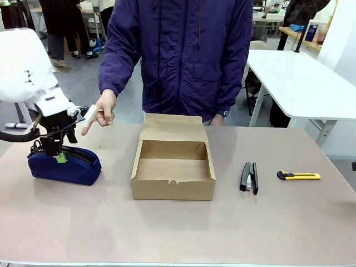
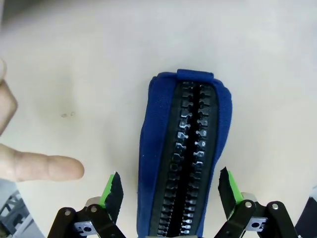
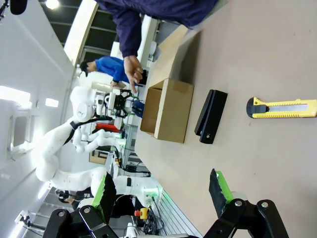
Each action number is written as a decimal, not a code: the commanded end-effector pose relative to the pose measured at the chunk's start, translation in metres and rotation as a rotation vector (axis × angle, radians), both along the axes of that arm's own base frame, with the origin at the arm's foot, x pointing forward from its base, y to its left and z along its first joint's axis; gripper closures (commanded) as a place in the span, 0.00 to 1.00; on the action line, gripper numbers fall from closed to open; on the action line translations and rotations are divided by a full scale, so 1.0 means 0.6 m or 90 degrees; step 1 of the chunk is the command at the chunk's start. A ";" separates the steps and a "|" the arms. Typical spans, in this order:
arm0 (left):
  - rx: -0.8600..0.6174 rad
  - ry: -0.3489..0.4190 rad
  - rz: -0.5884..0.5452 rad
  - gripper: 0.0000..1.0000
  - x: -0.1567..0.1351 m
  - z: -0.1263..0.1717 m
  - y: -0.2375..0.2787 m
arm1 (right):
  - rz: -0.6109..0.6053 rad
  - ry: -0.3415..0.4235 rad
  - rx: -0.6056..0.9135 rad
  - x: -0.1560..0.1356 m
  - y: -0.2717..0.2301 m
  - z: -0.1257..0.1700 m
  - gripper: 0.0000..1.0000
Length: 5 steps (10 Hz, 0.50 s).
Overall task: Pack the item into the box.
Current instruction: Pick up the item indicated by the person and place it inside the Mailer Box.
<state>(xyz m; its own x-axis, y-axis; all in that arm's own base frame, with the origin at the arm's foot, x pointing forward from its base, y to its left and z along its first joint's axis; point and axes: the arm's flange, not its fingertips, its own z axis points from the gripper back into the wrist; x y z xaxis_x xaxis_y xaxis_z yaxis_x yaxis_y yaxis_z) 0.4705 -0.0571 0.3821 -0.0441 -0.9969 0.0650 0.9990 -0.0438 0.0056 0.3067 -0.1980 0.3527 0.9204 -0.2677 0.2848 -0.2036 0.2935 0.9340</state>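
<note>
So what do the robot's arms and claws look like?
The left arm is smooth, rounded and white, with a black cable looping beside it. The left claw and right claw are black jointed frames with silver bolts, and the fingers have bright green pads.

On the bench (image 1: pixel 178 233), the pouch (image 2: pixel 183 148) lies between the left fingers (image 2: pixel 112 192), 1 at each side, and reaches out past their tips. A person's hand (image 2: pixel 39 166) hangs just beside 1 finger. Ahead of the right fingers (image 3: pixel 218 188) lie the knife (image 3: pixel 280 107), the stapler (image 3: pixel 212 121), then the box (image 3: pixel 173 111), farthest.
</note>
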 end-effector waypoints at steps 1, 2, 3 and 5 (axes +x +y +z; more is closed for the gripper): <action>0.036 0.005 0.020 0.00 0.016 -0.001 -0.004 | -0.007 -0.017 0.010 0.006 0.001 0.003 0.00; 0.048 0.017 0.022 0.00 0.018 -0.011 -0.003 | -0.007 -0.017 0.010 0.006 0.001 0.003 0.00; 0.052 0.022 0.020 0.00 0.018 -0.017 -0.003 | -0.007 -0.017 0.010 0.006 0.001 0.003 0.00; 0.046 0.035 0.018 0.00 0.023 -0.021 0.005 | -0.007 -0.017 0.010 0.006 0.001 0.003 0.00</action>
<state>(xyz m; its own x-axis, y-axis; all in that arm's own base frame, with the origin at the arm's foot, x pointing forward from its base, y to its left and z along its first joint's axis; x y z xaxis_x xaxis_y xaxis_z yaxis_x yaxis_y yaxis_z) 0.4797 -0.0562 0.3654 -0.0225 -0.9996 0.0144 0.9991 -0.0230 -0.0346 0.3067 -0.1980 0.3527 0.9204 -0.2679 0.2848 -0.2037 0.2935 0.9340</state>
